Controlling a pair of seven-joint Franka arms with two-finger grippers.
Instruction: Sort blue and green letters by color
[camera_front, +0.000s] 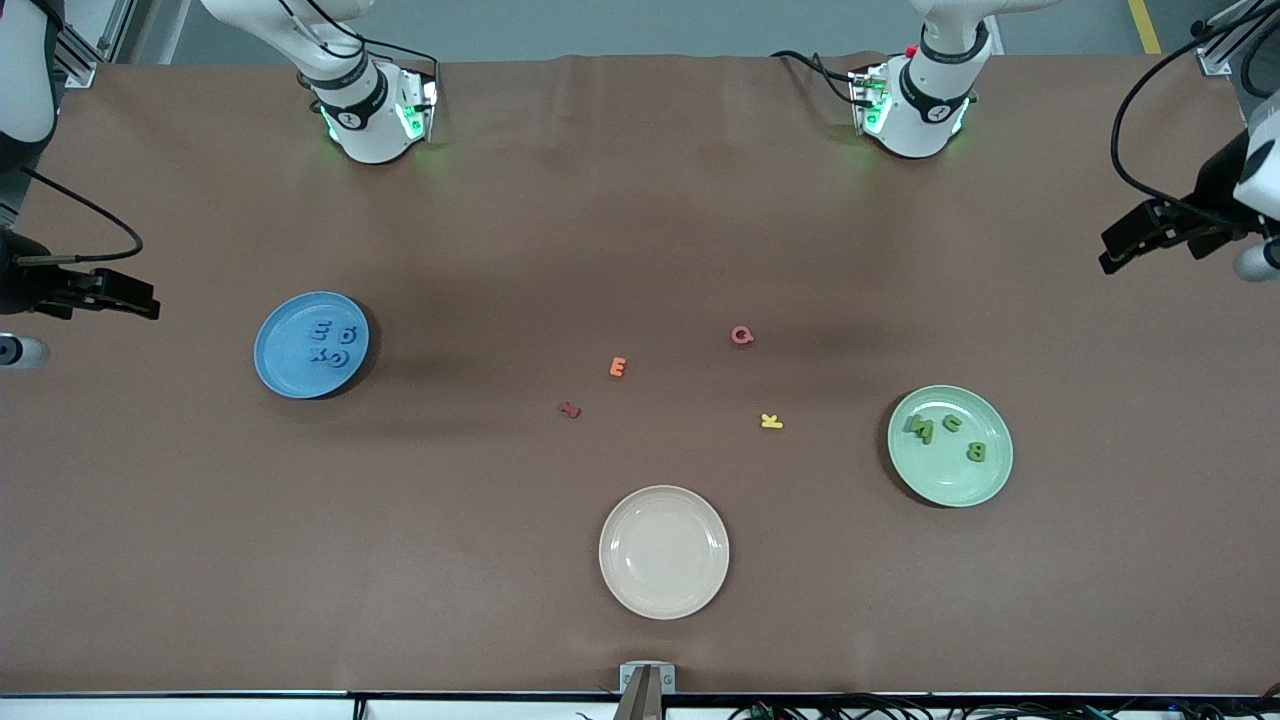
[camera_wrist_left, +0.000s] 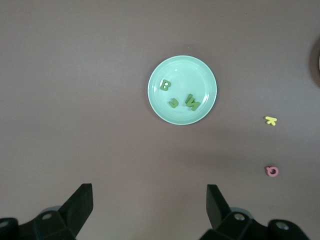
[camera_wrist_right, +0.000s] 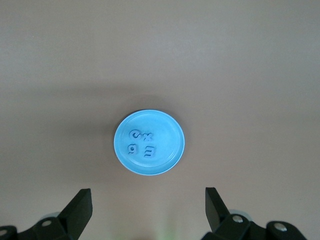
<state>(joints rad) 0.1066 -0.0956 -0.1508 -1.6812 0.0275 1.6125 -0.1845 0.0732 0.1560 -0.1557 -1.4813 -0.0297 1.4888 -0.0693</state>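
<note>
Several mid-blue letters (camera_front: 322, 331) lie on the blue plate (camera_front: 275, 372) toward the right arm's end of the table. They also show in the right wrist view (camera_wrist_right: 149, 151) on that plate (camera_wrist_right: 165, 127). Several olive-green letters (camera_front: 975, 451) lie on the green plate (camera_front: 960, 487) toward the left arm's end. They also show in the left wrist view (camera_wrist_left: 164, 85) on that plate (camera_wrist_left: 192, 70). My right gripper (camera_front: 148, 305) (camera_wrist_right: 149, 210) is open and empty, high over the table beside the blue plate. My left gripper (camera_front: 1108, 260) (camera_wrist_left: 150, 210) is open and empty, high beside the green plate.
An orange E (camera_front: 618, 367), a pink Q (camera_front: 741, 335), a dark red letter (camera_front: 569, 409) and a yellow K (camera_front: 771, 421) lie on the brown table mid-way between the plates. An empty cream plate (camera_front: 664, 590) sits nearer the front camera.
</note>
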